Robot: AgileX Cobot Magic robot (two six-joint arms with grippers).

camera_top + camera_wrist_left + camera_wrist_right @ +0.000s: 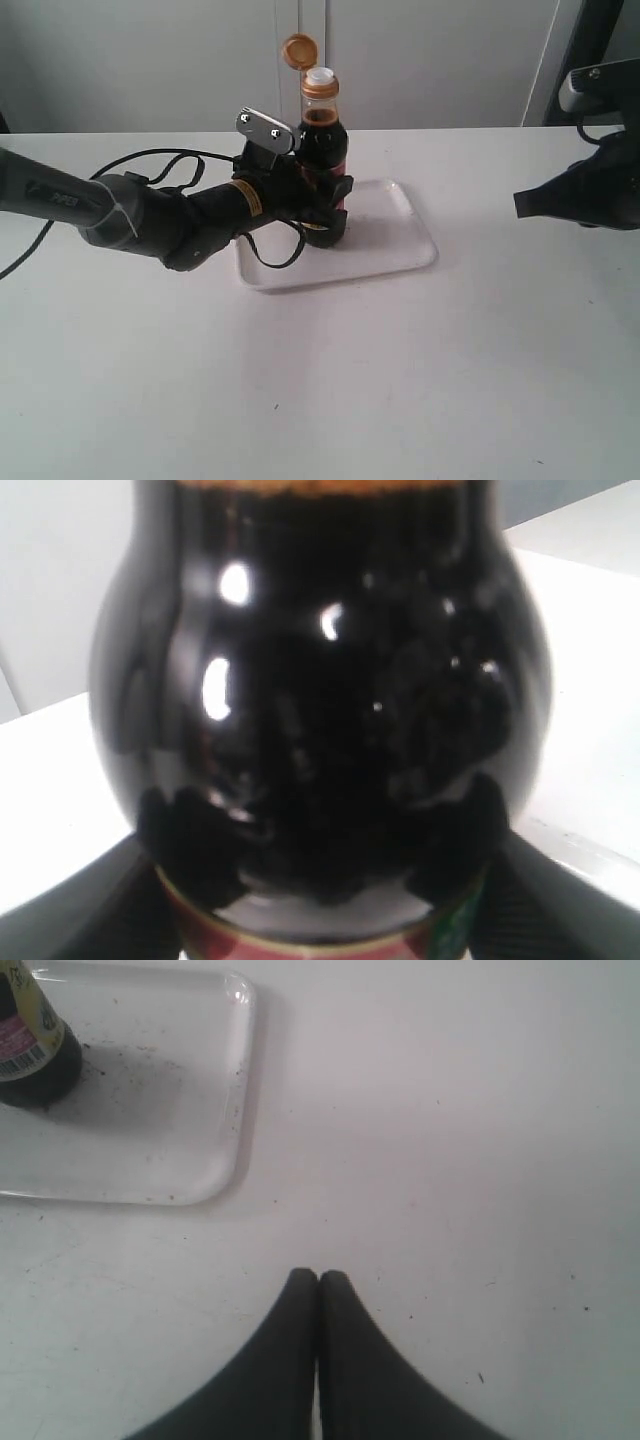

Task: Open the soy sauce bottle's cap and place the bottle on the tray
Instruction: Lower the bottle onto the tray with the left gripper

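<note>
A: Start at the left gripper (pixel 335 208). What are its fingers (pixel 195 850) doing?

B: The 2 fingers are clamped on the bottle (pixel 322 160), 1 on each side of its lower body, near the label band. In the left wrist view the dark, glossy belly of the bottle (pixel 320 700) fills nearly everything, with a finger at each lower corner.

A: And the bottle itself?

B: Upright, its base on the tray (pixel 400 245), toward the tray's left half in the exterior view. The right wrist view shows the bottle (pixel 35 1045) base resting on the tray (pixel 200 1120) surface, with the pink and yellow label just visible.

A: The cap?

B: The cap (pixel 298 50) is flipped open, standing up and back on its hinge to the left of the white spout (pixel 320 77), which is uncovered.

A: The right gripper?

B: The right gripper (pixel 318 1278) has its 2 fingers (pixel 290 1350) pressed together, tips touching, holding nothing. It hangs over bare counter (pixel 450 1160), well apart from the tray. In the exterior view the right gripper (pixel 522 203) sits at the far right, pointing toward the tray.

A: Anything else?

B: The tray lies flat on the white counter (pixel 320 390), and the left arm reaches in from the left edge.
</note>
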